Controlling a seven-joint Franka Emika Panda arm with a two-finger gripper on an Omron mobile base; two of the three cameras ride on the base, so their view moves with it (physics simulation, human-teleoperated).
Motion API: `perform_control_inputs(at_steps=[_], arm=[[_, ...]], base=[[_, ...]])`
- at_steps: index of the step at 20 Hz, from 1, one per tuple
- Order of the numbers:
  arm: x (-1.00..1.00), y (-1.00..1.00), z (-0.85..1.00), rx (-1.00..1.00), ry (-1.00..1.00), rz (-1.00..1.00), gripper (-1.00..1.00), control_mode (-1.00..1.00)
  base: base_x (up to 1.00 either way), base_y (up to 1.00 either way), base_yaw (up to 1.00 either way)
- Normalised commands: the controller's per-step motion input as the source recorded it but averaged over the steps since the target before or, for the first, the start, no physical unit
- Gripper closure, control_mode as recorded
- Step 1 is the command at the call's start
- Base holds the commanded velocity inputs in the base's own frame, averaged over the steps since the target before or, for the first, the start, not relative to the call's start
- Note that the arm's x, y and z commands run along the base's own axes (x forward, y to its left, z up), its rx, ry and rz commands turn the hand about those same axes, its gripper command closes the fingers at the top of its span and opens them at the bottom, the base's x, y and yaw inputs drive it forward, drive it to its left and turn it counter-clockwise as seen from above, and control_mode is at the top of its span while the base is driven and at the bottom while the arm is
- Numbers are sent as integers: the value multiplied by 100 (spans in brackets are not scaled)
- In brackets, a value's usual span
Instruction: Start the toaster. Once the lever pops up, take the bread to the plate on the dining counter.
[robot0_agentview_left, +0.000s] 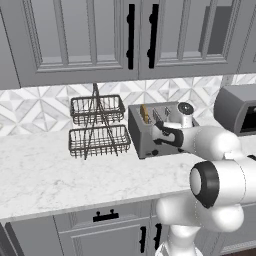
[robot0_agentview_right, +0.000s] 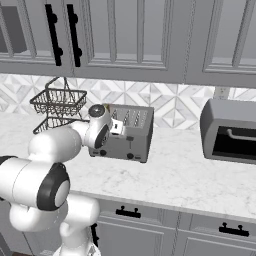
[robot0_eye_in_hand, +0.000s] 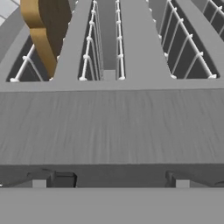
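Bread (robot0_eye_in_hand: 46, 33) in toaster (robot0_eye_in_hand: 111, 127) slot, upper-left of jaws

I've got the arm (robot0_agentview_left: 215, 165) folded forward, elbow high, wrist bent down. My gripper (robot0_agentview_left: 159, 131) hangs nose-down, and its two fingers (robot0_eye_in_hand: 63, 179) are spread wide with nothing between them.

The arm (robot0_agentview_left: 215, 175) is built of smooth, glossy white rounded shells, bulging at each joint like stacked capsules. Dark, near-black rings and caps mark the joints, the largest a round black-rimmed disc with a grey centre on the elbow (robot0_agentview_right: 50, 186). At the wrist (robot0_agentview_left: 175, 135) a black collar meets a white hand topped by 1 small round dark-and-white cap.
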Motion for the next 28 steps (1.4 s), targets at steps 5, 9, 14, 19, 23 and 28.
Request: perform_control_inputs(at_steps=[5, 9, 14, 19, 23, 28], arm=[[-15, 0, 0, 0, 0, 0, -100, -100], [-7, 0, 0, 0, 0, 0, -100, -100], [0, 0, 0, 0, 0, 0, -100, -100], [0, 0, -9, 0, 0, 0, -100, -100], [0, 0, -18, 0, 0, 0, -100, -100], [0, 0, -24, 0, 0, 0, -100, -100]], base=[[0, 0, 0], [0, 0, 0], [0, 0, 0], [0, 0, 0], [0, 0, 0], [0, 0, 0]])
